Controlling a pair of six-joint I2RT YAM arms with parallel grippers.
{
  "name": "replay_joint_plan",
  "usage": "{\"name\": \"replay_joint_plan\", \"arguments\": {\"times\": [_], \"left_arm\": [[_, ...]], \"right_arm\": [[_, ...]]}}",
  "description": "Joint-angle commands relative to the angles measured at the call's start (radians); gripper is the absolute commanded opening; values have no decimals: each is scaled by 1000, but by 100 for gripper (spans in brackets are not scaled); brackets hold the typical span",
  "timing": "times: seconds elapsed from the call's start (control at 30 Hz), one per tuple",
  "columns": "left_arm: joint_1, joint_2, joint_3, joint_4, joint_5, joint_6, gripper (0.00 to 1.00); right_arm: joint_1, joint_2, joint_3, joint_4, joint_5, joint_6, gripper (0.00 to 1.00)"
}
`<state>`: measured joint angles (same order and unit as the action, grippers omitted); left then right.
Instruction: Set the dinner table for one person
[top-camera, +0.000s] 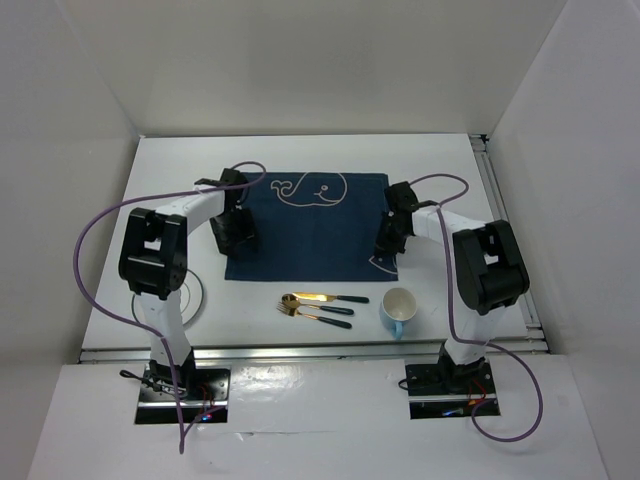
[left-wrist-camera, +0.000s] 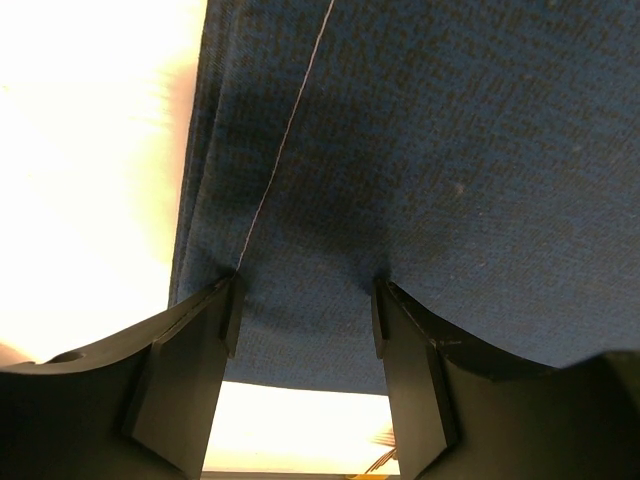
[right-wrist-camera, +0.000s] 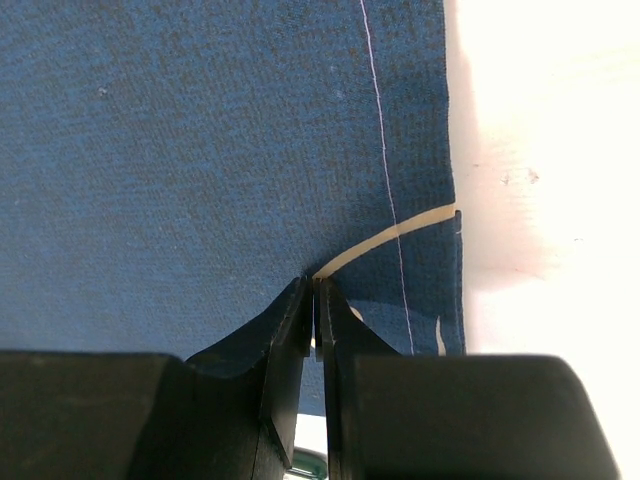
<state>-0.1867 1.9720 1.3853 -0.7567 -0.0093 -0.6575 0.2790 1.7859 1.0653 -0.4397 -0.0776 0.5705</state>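
Observation:
A navy placemat (top-camera: 300, 225) with a whale outline lies flat on the white dinner table (top-camera: 300, 155). My left gripper (top-camera: 237, 232) stands open over the mat's left edge. In the left wrist view the left gripper (left-wrist-camera: 305, 290) has both tips resting on the placemat (left-wrist-camera: 420, 150), with flat cloth between them. My right gripper (top-camera: 388, 242) is at the mat's near right corner. In the right wrist view the right gripper (right-wrist-camera: 315, 285) is shut, pinching a small bit of the placemat (right-wrist-camera: 200, 150) where a cream line ends.
Gold cutlery with dark handles (top-camera: 320, 305) lies in front of the mat. A pale blue mug (top-camera: 398, 310) stands to its right. A white plate (top-camera: 195, 300) shows partly under the left arm. A silver rail (top-camera: 505, 230) runs along the table's right edge.

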Motion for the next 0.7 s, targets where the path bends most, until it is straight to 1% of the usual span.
{"name": "replay_joint_plan", "arguments": {"times": [0.0, 0.03, 0.07, 0.1, 0.13, 0.17, 0.2, 0.27, 0.3, 0.33, 0.4, 0.43, 0.47, 0.53, 0.57, 0.63, 0.67], "left_arm": [[-16, -7, -26, -32, 0, 2, 71], [-16, -16, -17, -32, -9, 2, 71], [-25, -16, 4, -58, -9, -7, 71], [-25, -42, 17, -70, -20, -7, 71], [-25, -54, 30, -79, -20, -7, 71], [-36, -70, 55, -98, -20, -7, 71], [-36, -85, 67, -107, -30, -7, 72], [-36, -130, 98, -133, -41, -16, 73], [-36, -145, 124, -147, -56, -16, 73], [-36, -160, 135, -171, -57, -25, 75], [-36, -215, 156, -191, -87, -25, 75], [-36, -234, 156, -203, -87, -25, 77], [-36, -269, 156, -204, -99, -25, 78], [-36, -303, 156, -216, -100, -16, 78], [-36, -320, 156, -216, -100, -16, 78], [-36, -366, 146, -225, -100, -16, 78], [-36, -380, 146, -225, -87, -16, 78]], "right_arm": [[12, -11, 18, -94, 67, -7, 18], [12, -26, 40, -108, 67, -8, 18], [12, -37, 92, -134, 76, -17, 21], [12, -49, 122, -149, 76, -29, 23], [12, -77, 152, -162, 76, -44, 29], [12, -89, 220, -194, 76, -56, 49], [12, -100, 255, -217, 100, -69, 59], [12, -138, 317, -285, 130, -78, 70], [12, -155, 355, -306, 145, -78, 79], [-1, -175, 355, -324, 166, -78, 82], [-17, -253, 340, -375, 185, -69, 87], [-38, -284, 319, -390, 185, -69, 87], [-47, -352, 291, -422, 185, -57, 87], [-57, -422, 208, -467, 185, -14, 87], [-69, -494, 181, -512, 185, 3, 87], [-69, -563, 113, -560, 185, 58, 87], [-69, -630, 73, -602, 185, 77, 87]]}}
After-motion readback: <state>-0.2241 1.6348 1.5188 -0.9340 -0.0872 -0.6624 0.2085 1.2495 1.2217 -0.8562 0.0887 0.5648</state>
